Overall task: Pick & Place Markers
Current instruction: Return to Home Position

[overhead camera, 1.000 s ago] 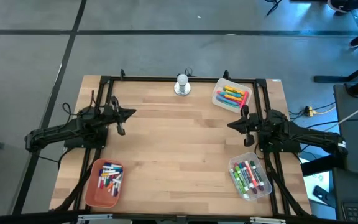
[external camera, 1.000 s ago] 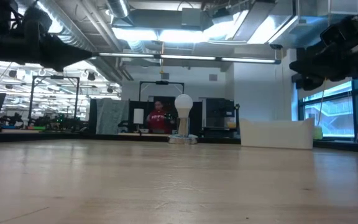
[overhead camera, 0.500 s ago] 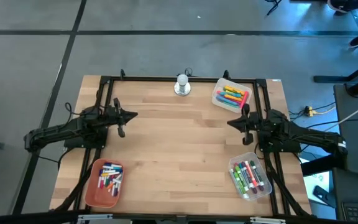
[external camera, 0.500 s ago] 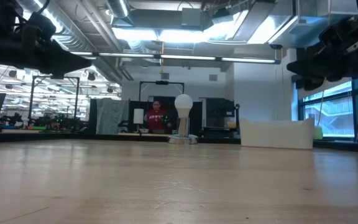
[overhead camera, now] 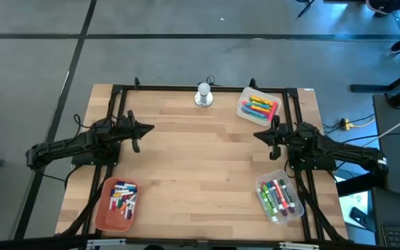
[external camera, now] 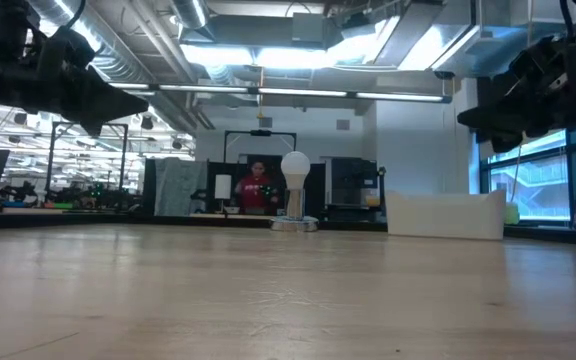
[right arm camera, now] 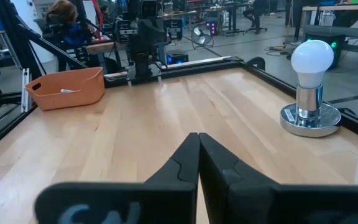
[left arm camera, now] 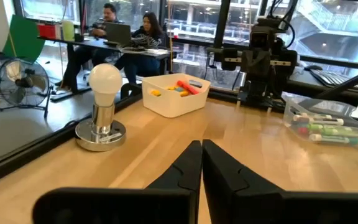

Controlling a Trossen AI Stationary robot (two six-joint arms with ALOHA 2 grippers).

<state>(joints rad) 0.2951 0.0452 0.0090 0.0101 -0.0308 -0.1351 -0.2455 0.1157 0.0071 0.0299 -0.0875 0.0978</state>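
Wooden table (overhead camera: 200, 160), orange bin (overhead camera: 102, 214) holding markers (overhead camera: 122, 196)

The worktop (overhead camera: 200, 153) is smooth, pale wood. The orange bin (right arm camera: 55, 99) looks like dull plastic. The round knob (left arm camera: 102, 109) has a shiny metal foot and a smooth white ball.

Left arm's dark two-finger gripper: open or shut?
Shut. In the left wrist view the left gripper has its two dark fingers pressed together, nothing between them, over the light wooden table.
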